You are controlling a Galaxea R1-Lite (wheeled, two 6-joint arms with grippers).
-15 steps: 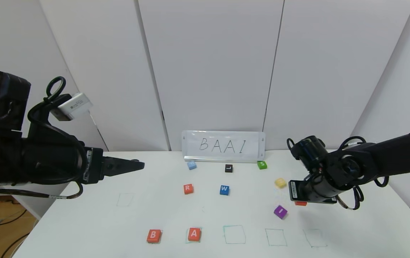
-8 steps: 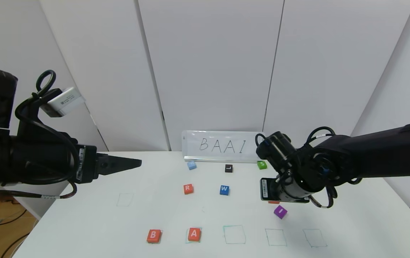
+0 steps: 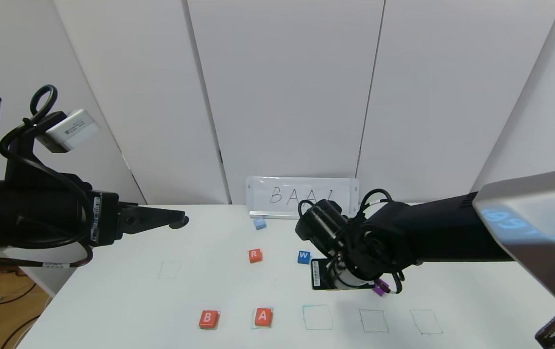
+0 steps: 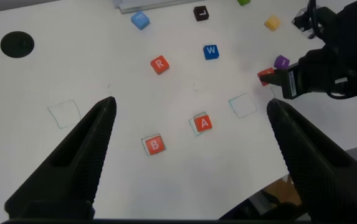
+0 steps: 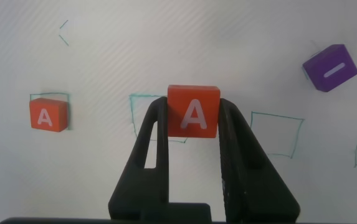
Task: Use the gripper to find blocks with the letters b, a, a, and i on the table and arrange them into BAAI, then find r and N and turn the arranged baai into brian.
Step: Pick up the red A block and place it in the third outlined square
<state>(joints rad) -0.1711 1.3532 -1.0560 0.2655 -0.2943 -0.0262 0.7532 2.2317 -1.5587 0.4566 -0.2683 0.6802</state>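
My right gripper (image 5: 194, 109) is shut on an orange-red A block (image 5: 194, 112), held above the table (image 3: 112, 300) over the third green-outlined square (image 3: 317, 317). In the head view the right gripper (image 3: 340, 282) points down, and its wrist hides the held block. An orange-red B block (image 3: 208, 319) and another A block (image 3: 263, 316) lie in the front row's first two squares. The purple I block (image 3: 380, 289) shows partly beside the right wrist. The orange-red R block (image 3: 255, 255) lies mid-table. My left gripper (image 3: 178, 220) is open and empty, raised over the table's left side.
A blue W block (image 3: 304, 257) and a light blue block (image 3: 259, 223) lie behind the row. A white BAAI sign (image 3: 301, 196) stands at the back. Two more outlined squares (image 3: 373, 321) (image 3: 425, 322) sit to the right, and one (image 3: 169, 270) to the left.
My right arm has swung left with the A block, from near the yellow block to above the third square. My left arm has barely moved.
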